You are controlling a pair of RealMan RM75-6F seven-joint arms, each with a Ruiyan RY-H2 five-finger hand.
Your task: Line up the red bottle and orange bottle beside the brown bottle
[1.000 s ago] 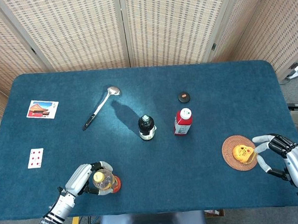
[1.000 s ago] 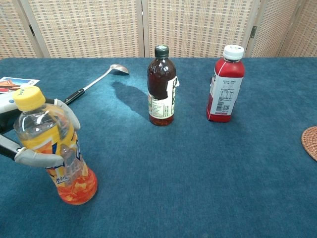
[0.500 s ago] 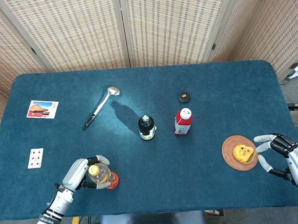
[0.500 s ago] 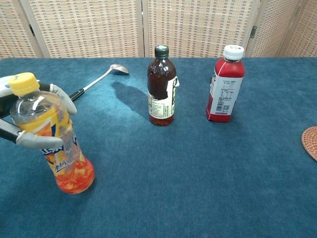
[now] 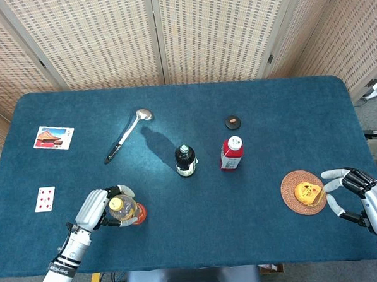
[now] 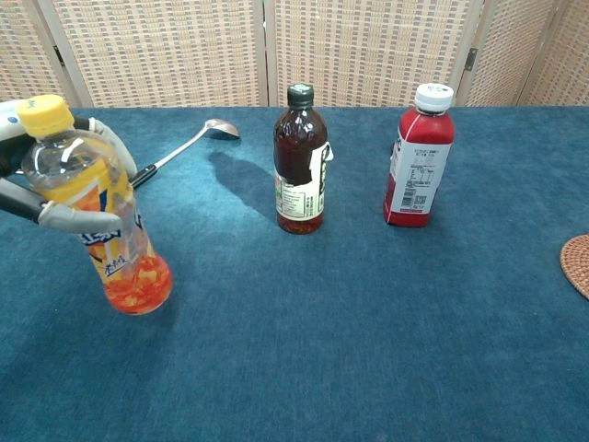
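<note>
My left hand (image 5: pixel 96 208) (image 6: pixel 37 189) grips the orange bottle (image 5: pixel 124 210) (image 6: pixel 97 212) with the yellow cap, tilted, near the table's front left. The brown bottle (image 5: pixel 185 161) (image 6: pixel 300 161) stands upright at mid-table. Just right of it stands the red bottle (image 5: pixel 231 153) (image 6: pixel 420 157) with a white cap. My right hand (image 5: pixel 355 192) rests at the front right, fingers spread, beside a woven coaster (image 5: pixel 292 195), holding nothing.
A spoon (image 5: pixel 127 135) (image 6: pixel 179 147) lies behind and left of the brown bottle. Two cards (image 5: pixel 53 136) (image 5: pixel 45 199) lie at the left. A small dark disc (image 5: pixel 232 121) sits behind the red bottle. A yellow object (image 5: pixel 307 192) rests on the coaster.
My left hand has carried the orange bottle away from the front edge, further onto the table. The right hand and other bottles have not moved.
</note>
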